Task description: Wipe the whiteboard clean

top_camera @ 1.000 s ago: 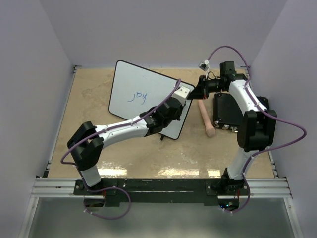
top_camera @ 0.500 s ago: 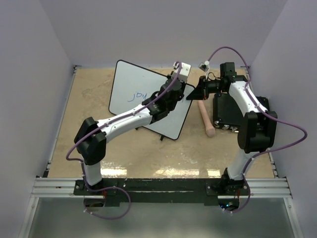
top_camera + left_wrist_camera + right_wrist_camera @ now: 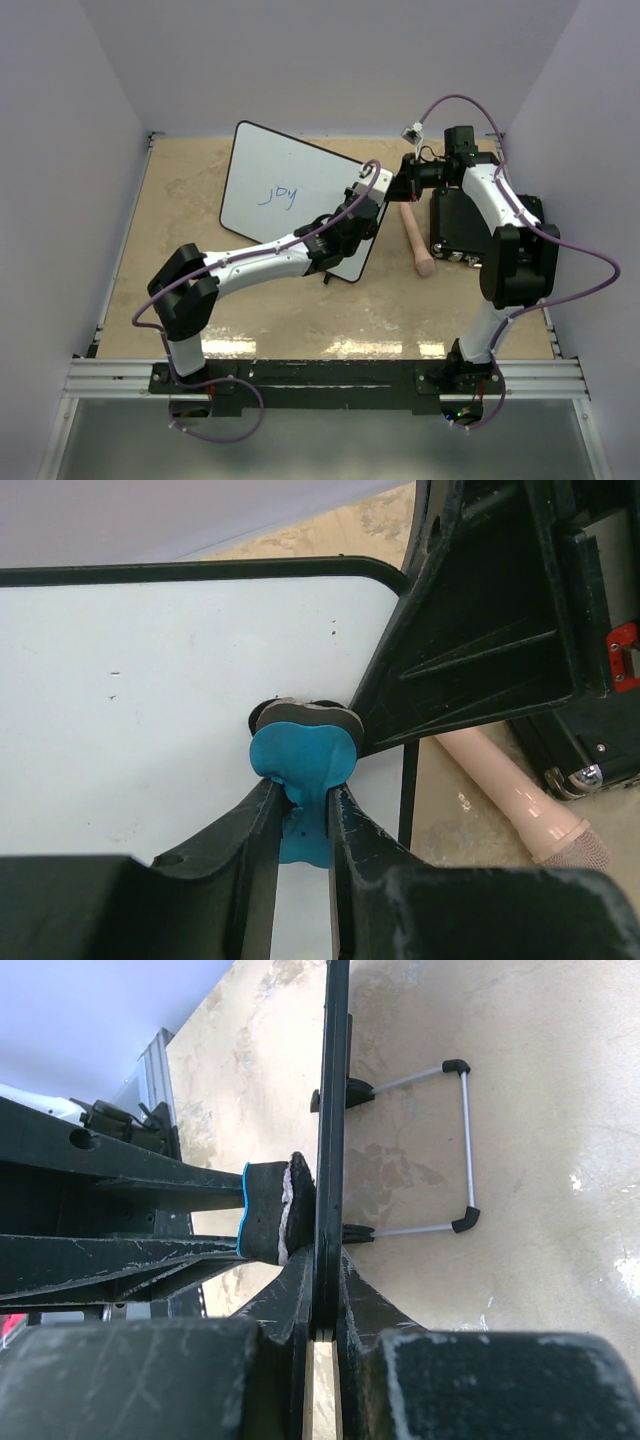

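The left gripper [image 3: 300,805] is pinching a blue eraser [image 3: 300,760] between nearly closed fingers and pressing it against the whiteboard [image 3: 150,680] near its right edge. The whiteboard is standing tilted toward the far edge of the table [image 3: 200,290], with blue handwriting [image 3: 276,195] showing at its middle. At its far right corner the right gripper [image 3: 322,1265] is clamping the rim tightly.

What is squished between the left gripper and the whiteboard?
A blue eraser. The left gripper pinches it, and its dark pad sits against the whiteboard. The left wrist view shows this best.
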Motion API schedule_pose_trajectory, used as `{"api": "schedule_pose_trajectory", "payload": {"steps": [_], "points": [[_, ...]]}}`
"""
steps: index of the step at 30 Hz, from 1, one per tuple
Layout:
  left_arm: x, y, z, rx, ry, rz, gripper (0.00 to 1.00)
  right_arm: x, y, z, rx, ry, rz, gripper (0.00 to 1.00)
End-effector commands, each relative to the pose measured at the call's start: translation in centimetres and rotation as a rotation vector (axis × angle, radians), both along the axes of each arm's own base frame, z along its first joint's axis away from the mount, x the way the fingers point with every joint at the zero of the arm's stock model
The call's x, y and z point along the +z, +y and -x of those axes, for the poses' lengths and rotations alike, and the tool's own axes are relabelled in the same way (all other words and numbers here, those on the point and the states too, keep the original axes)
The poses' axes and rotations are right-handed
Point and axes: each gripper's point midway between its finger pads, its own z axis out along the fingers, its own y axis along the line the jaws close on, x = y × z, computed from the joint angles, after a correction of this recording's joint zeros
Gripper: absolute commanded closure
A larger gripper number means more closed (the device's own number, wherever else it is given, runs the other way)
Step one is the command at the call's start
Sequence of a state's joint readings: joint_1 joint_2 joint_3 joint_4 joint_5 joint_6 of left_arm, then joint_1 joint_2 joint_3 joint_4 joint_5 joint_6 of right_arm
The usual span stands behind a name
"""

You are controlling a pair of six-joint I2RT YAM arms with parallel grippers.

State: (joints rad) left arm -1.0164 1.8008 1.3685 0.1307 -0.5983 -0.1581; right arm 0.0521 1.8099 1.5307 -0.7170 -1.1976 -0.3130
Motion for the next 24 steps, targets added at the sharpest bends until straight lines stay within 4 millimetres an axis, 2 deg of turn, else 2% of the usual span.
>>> {"api": "schedule_pose_trajectory", "payload": {"steps": [1, 2, 3, 6, 8, 10, 13, 16, 17, 19, 20, 24], "points": [[2.5, 1.0, -1.3, 0.056, -0.024, 0.073, 1.0, 1.6, 1.1, 1.0, 0.054, -0.089, -0.016, 1.0], [4.0, 0.8, -2.4, 0.072, -0.049, 0.093, 1.0, 1.6, 1.1, 1.0, 0.055, -0.09, -0.017, 1.0], [4.8, 1.5, -3.9, 0.102, -0.059, 0.108, 1.0, 1.6, 1.2, 1.0, 0.055, -0.089, -0.017, 1.0], [7.6, 2.0, -6.6, 0.142, -0.114, 0.132, 1.0, 1.6, 1.1, 1.1, 0.054, -0.092, -0.016, 1.0], [9.0, 1.8, -7.7, 0.15, -0.144, 0.153, 1.0, 1.6, 1.2, 1.2, 0.056, -0.089, -0.016, 1.0], [9.4, 1.8, -8.3, 0.153, -0.151, 0.159, 1.0, 1.6, 1.2, 1.2, 0.055, -0.094, -0.015, 1.0], [9.1, 1.5, -8.4, 0.142, -0.15, 0.157, 1.0, 1.7, 1.2, 1.3, 0.053, -0.095, -0.014, 1.0], [8.1, 1.3, -7.3, 0.118, -0.125, 0.143, 1.0, 1.8, 1.2, 1.2, 0.052, -0.099, -0.014, 1.0], [6.6, 1.4, -6.7, 0.106, -0.101, 0.12, 1.0, 1.8, 1.2, 1.2, 0.052, -0.099, -0.014, 1.0], [6.0, 1.4, -5.3, 0.076, -0.083, 0.111, 1.0, 1.8, 1.2, 1.2, 0.052, -0.102, -0.014, 1.0], [4.1, 1.6, -4.5, 0.066, -0.047, 0.093, 1.0, 1.8, 1.2, 1.1, 0.052, -0.102, -0.014, 1.0], [1.3, 2.5, -2.9, 0.049, 0.051, 0.076, 1.0, 1.8, 1.2, 1.0, 0.052, -0.103, -0.014, 1.0]]}}
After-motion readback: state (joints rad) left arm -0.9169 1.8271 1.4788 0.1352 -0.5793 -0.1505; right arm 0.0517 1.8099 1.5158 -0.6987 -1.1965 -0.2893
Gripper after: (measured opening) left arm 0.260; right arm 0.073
